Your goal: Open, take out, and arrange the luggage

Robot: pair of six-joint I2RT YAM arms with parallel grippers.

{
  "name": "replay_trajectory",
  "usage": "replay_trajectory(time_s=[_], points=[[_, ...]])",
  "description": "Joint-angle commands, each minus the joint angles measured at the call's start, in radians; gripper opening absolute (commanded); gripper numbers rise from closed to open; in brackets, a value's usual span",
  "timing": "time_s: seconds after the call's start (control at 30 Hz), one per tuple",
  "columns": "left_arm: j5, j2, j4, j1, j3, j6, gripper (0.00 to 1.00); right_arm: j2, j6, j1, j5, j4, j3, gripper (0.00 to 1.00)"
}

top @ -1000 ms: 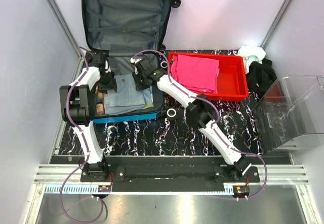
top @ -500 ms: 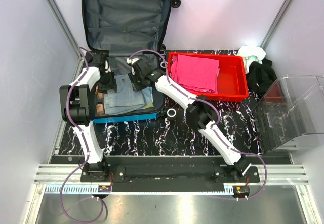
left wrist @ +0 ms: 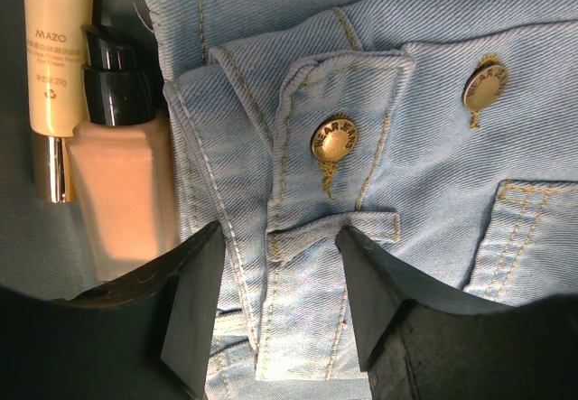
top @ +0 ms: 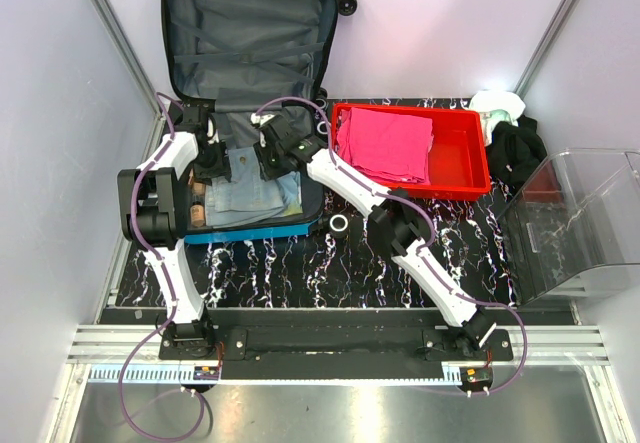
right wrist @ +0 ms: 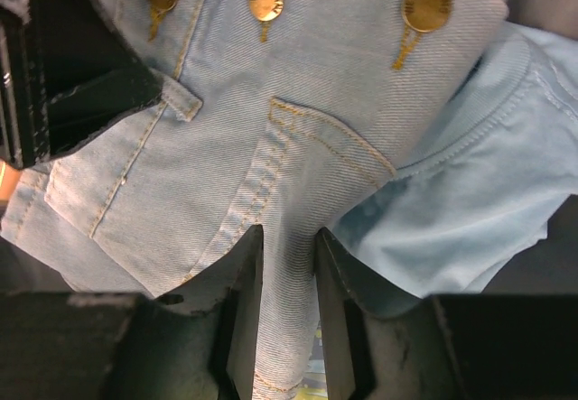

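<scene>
The blue luggage (top: 300,225) lies open at the back left, its grey-lined lid (top: 245,38) standing up against the wall. A light blue denim garment (top: 250,195) with brass buttons lies in the lower half. My left gripper (top: 213,163) is open, its fingers (left wrist: 194,301) astride a denim fold (left wrist: 334,183) in the left wrist view. My right gripper (top: 272,159) is closing on a fold of the denim (right wrist: 298,147) near a pocket seam, next to a paler blue cloth (right wrist: 470,201).
A cream tube (left wrist: 56,57) and a foundation bottle (left wrist: 122,192) lie beside the denim. A red tray (top: 472,163) holds pink cloth (top: 385,143). A clear bin (top: 580,223) stands right, with black clothes (top: 515,148) behind it. A tape roll (top: 340,224) lies by the case.
My right gripper has shifted a little to the left over the denim. The left arm has barely moved.
</scene>
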Motion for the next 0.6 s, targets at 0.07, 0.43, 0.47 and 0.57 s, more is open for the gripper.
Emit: replay_trajectory(time_s=[0.07, 0.43, 0.47, 0.57], points=[[0.024, -0.058, 0.032, 0.001, -0.003, 0.015, 0.57, -0.005, 0.073, -0.024, -0.023, 0.0, 0.012, 0.34], [0.024, -0.065, 0.03, 0.007, 0.002, 0.015, 0.57, 0.029, 0.093, -0.037, -0.103, 0.014, 0.006, 0.05], [0.023, -0.066, 0.029, 0.006, 0.003, 0.015, 0.57, 0.029, 0.096, -0.04, -0.107, 0.014, 0.009, 0.01], [0.018, -0.072, 0.027, 0.009, 0.011, 0.017, 0.57, 0.008, 0.096, -0.044, -0.098, 0.008, 0.023, 0.0]])
